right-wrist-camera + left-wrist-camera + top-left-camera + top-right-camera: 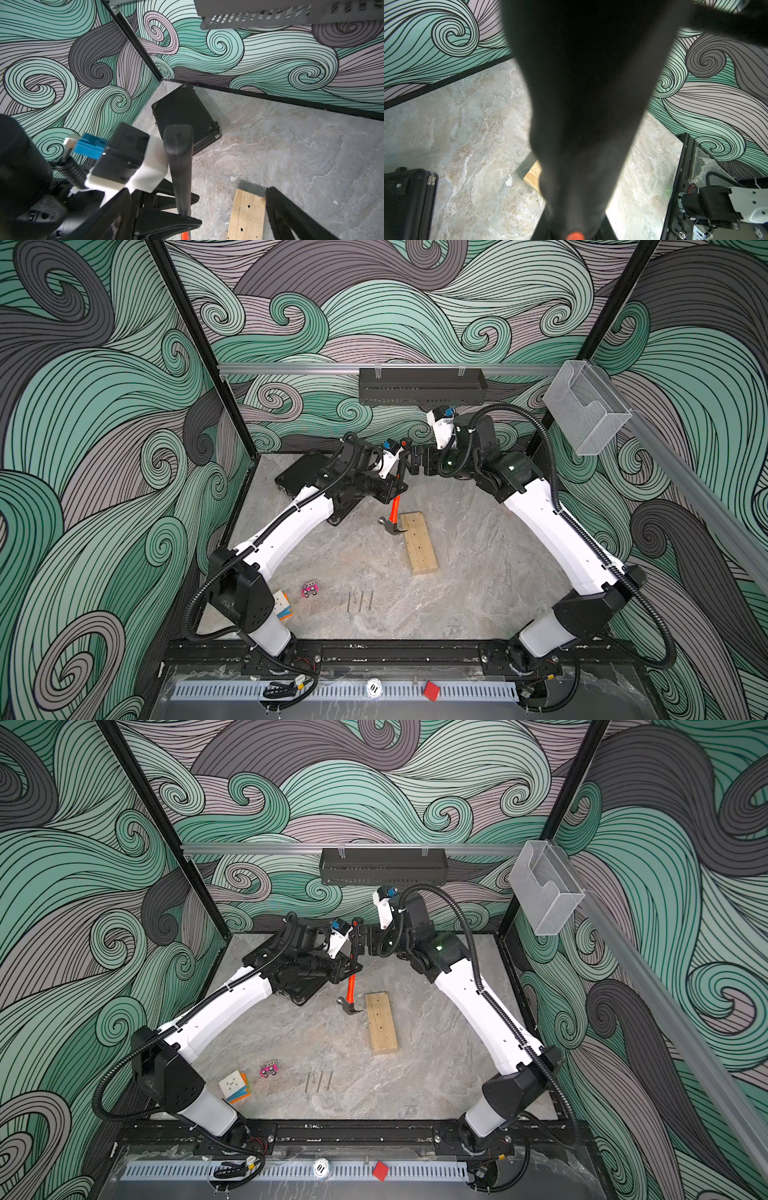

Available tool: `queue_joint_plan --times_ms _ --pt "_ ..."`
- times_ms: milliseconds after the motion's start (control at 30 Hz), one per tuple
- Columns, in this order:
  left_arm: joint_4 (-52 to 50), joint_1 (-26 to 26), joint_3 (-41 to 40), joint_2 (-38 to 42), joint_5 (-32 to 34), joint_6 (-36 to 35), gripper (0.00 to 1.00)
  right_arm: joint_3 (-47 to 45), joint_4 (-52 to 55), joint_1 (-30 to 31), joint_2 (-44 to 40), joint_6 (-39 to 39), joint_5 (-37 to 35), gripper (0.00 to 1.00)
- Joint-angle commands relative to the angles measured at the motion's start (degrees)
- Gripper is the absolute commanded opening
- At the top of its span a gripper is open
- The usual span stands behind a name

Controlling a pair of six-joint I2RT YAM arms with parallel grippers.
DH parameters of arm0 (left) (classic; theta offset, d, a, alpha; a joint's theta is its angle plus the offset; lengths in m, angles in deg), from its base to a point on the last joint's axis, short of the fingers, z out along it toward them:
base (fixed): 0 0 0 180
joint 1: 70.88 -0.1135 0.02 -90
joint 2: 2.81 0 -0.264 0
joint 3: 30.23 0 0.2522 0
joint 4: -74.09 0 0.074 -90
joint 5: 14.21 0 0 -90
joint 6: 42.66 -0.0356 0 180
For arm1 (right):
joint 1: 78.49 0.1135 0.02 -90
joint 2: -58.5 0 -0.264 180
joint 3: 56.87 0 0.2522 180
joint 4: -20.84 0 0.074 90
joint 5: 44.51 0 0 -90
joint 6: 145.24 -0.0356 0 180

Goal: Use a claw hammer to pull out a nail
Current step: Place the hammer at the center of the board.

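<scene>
The claw hammer [395, 506] [351, 986] hangs upright with its grey head down, and the claw is in the air, not touching the wooden block [420, 545] [381, 1025]. My left gripper [400, 483] [354, 965] is shut on its black handle [581, 104], which blocks most of the left wrist view. My right gripper [415, 458] [366, 940] [195, 216] stands open by the handle's upper end [180, 162], not touching it. Three loose nails [359, 601] [319, 1081] lie on the table near the front. Only holes show in the block.
A black case [297, 475] [182, 112] lies at the back left under my left arm. A colour cube [235, 1085] and a pink toy [309, 590] sit front left. A black shelf [422, 385] hangs on the back wall, and a clear bin [582, 406] on the right.
</scene>
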Motion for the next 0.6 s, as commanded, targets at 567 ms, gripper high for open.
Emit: queue_joint_plan --times_ms 567 --pt "-12.6 -0.1 9.6 -2.8 13.8 2.5 0.00 -7.1 -6.9 0.0 -6.5 1.0 -8.6 1.00"
